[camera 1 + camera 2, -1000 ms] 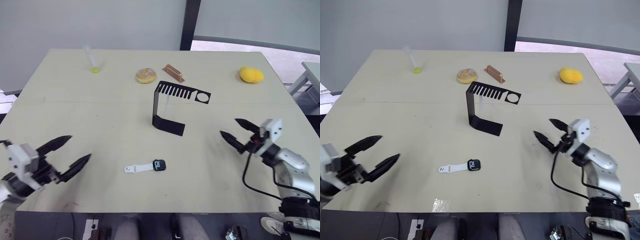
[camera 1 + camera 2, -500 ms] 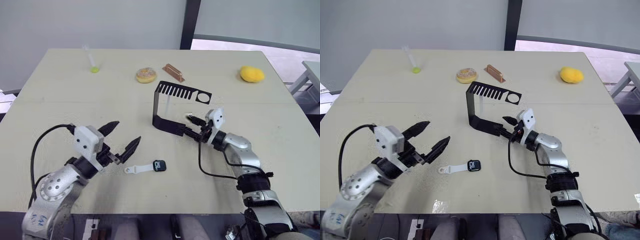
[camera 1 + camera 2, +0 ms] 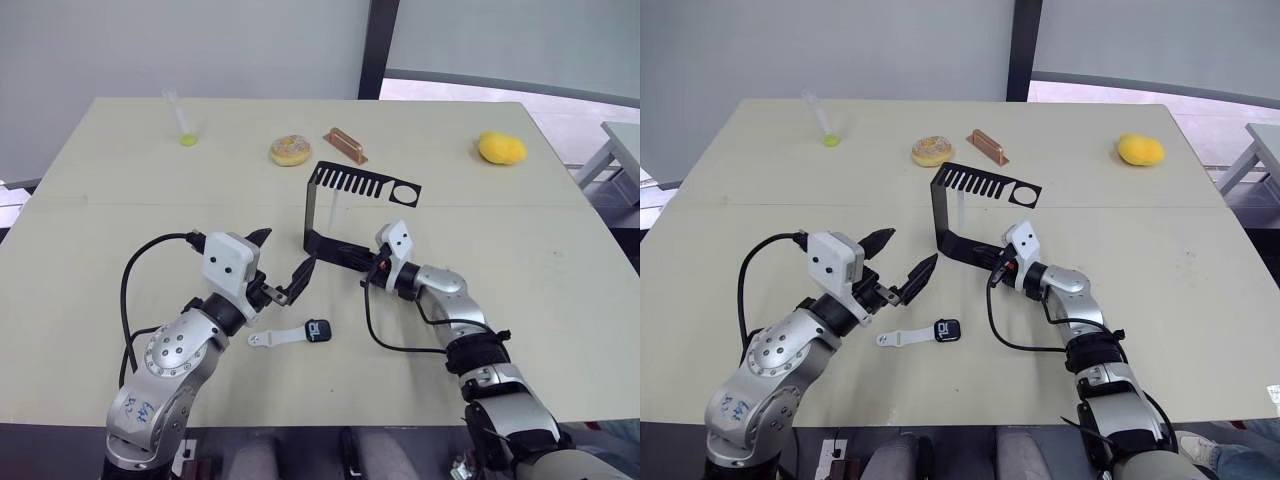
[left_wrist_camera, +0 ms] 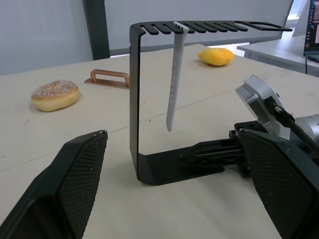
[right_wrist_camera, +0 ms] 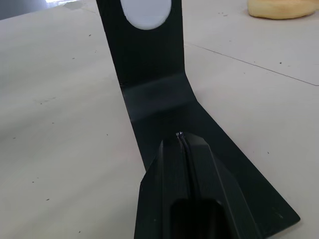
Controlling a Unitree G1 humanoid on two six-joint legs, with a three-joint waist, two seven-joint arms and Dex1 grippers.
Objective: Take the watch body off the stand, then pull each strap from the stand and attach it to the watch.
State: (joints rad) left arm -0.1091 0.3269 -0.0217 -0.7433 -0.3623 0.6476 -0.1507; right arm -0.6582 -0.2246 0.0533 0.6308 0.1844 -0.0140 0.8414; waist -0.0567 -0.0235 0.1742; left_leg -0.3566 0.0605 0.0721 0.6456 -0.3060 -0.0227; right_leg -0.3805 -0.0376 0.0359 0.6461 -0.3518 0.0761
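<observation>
Fingers pressed together, my right end effector [image 5: 180,137] rests on the thin black bent-metal stand [image 3: 318,215]'s flat base, while my left end effector [image 3: 904,268] gapes wide nearby. One white perforated strap [image 4: 173,74] hangs from the comb slots; the rounded-square watch body [image 3: 318,330], a second strap [image 3: 277,338] attached, lies on the matte bench [image 3: 120,210].

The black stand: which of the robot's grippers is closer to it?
Right. The right gripper, shut, presses on the stand's base; the left gripper is open, just beside it.

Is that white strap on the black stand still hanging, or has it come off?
Still hanging: the strap dangles from a slot in the stand top plate, its lower end free.
</observation>
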